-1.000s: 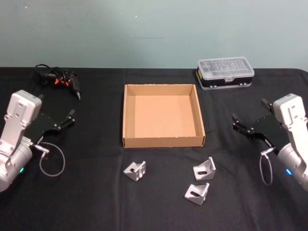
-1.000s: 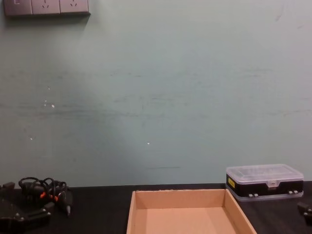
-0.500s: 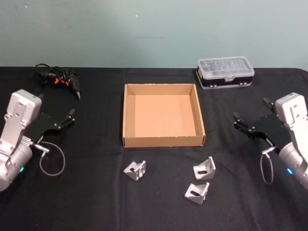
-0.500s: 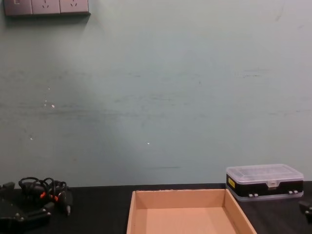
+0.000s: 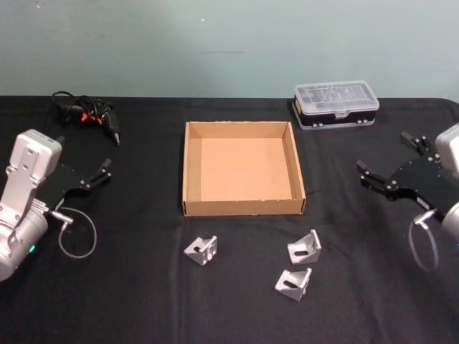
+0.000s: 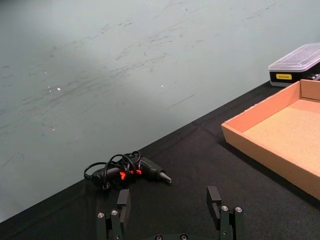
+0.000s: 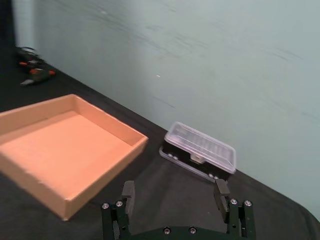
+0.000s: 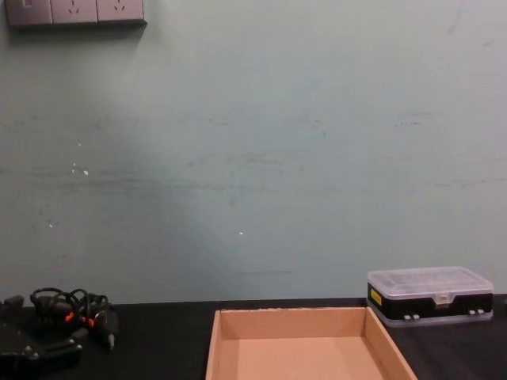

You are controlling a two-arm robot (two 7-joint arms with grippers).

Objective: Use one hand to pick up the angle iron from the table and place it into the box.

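Your left gripper [image 5: 97, 175] hangs open and empty over the table's [image 5: 143, 301] left edge; in the left wrist view its two fingers [image 6: 123, 200] stand well apart with nothing between them. Your right gripper [image 5: 384, 152] is likewise spread wide and empty, over the right edge, and the right wrist view shows both its fingers [image 7: 220, 191] clear of everything.

Neither gripper touches an angle iron. Three of them lie on the table toward its near edge, all outside the box [image 5: 244, 208]:
- The left angle iron [image 5: 201, 250] sits just in front of the box's front wall, below its left half.
- The middle angle iron [image 5: 305, 248] sits in front of the box's front right corner.
- The nearest angle iron [image 5: 293, 283] lies just beside the middle one, closer to the near edge.

The box stands at the table's centre, between your two grippers, open-topped with its floor bare. From the chest view you see its far wall [image 8: 293, 311] from the front.

Behind the box, at the far edge toward the right, sits a clear-lidded case [image 5: 336, 104]. A corded tool [image 5: 90, 118] lies by the far left corner, beyond your left gripper.
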